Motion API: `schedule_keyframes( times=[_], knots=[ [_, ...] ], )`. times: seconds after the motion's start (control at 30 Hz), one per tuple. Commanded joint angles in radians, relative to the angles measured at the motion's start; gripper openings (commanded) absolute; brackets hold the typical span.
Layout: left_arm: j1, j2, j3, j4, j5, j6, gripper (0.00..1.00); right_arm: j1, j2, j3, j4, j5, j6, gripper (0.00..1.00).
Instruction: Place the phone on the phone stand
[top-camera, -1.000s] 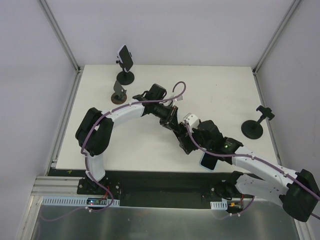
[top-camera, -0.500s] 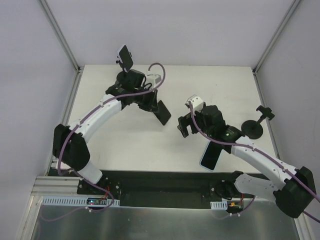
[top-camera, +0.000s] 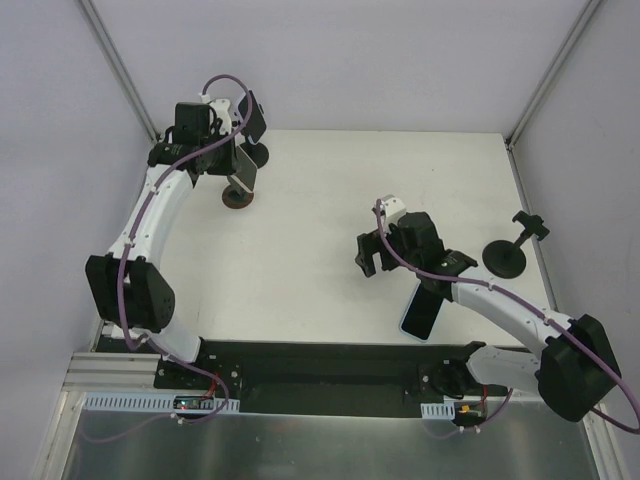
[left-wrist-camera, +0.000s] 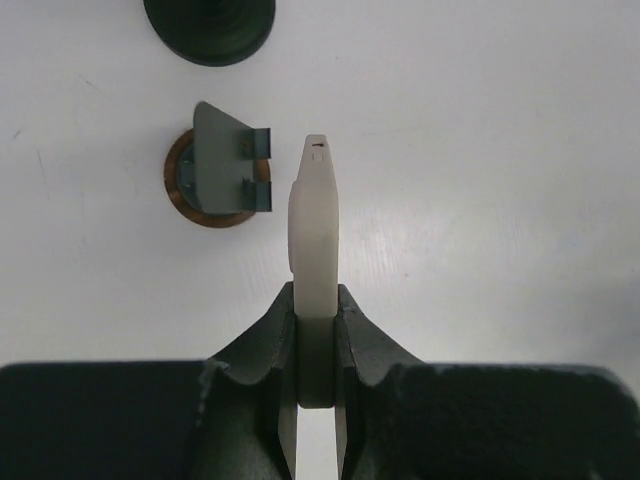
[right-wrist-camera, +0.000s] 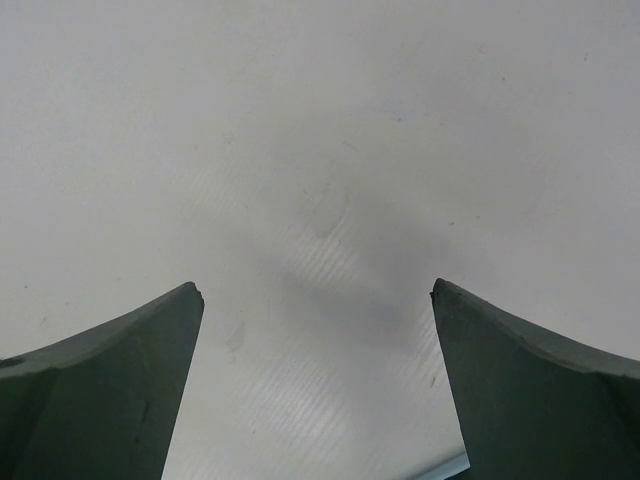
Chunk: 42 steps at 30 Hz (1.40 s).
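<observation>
Clamps phone (left-wrist-camera: 315, 225) edge-on in left gripper (left-wrist-camera: 318, 325), just beside phone stand (left-wrist-camera: 215, 180) (grip plain from wrist camera, masked from above). Hovers right gripper (right-wrist-camera: 318, 300), fingers spread, over table (right-wrist-camera: 320, 110).

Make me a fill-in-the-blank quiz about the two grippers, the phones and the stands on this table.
The left gripper grips the white phone edge-on, its jaws ____.
The right gripper is ____, with only bare table between its fingers.
The small stand beside the held phone has a round ____ base.
A second phone lies flat on the table under the ____ arm.
Missing words: shut, open, brown, right.
</observation>
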<state>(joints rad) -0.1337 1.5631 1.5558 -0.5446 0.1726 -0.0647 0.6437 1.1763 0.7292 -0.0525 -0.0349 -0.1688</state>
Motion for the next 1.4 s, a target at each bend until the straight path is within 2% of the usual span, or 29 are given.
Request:
schedule_keyframes(
  times=[0.0, 0.33, 0.6, 1.3, 1.33, 1.37],
  knots=[
    [0.043, 0.118, 0.125, 0.032, -0.002, 0.100, 0.00, -0.003, -0.072, -0.037, 0.089, -0.004, 0.020, 1.00],
    [0.094, 0.258, 0.269, 0.011, 0.037, 0.169, 0.00, -0.001, -0.115, -0.088, 0.140, -0.022, 0.029, 1.00],
    [0.103, 0.339, 0.334, -0.063, 0.045, 0.112, 0.00, -0.001, -0.127, -0.099, 0.149, -0.022, 0.029, 1.00],
    [0.115, 0.410, 0.380, -0.127, 0.041, 0.085, 0.00, -0.001, -0.110, -0.103, 0.157, -0.022, 0.023, 0.99],
    [0.115, 0.411, 0.380, -0.127, 0.036, 0.079, 0.02, 0.001, -0.109, -0.102, 0.157, -0.022, 0.023, 1.00],
    [0.117, 0.411, 0.380, -0.127, 0.030, 0.077, 0.08, -0.001, -0.109, -0.102, 0.157, -0.022, 0.023, 1.00]
  ],
)
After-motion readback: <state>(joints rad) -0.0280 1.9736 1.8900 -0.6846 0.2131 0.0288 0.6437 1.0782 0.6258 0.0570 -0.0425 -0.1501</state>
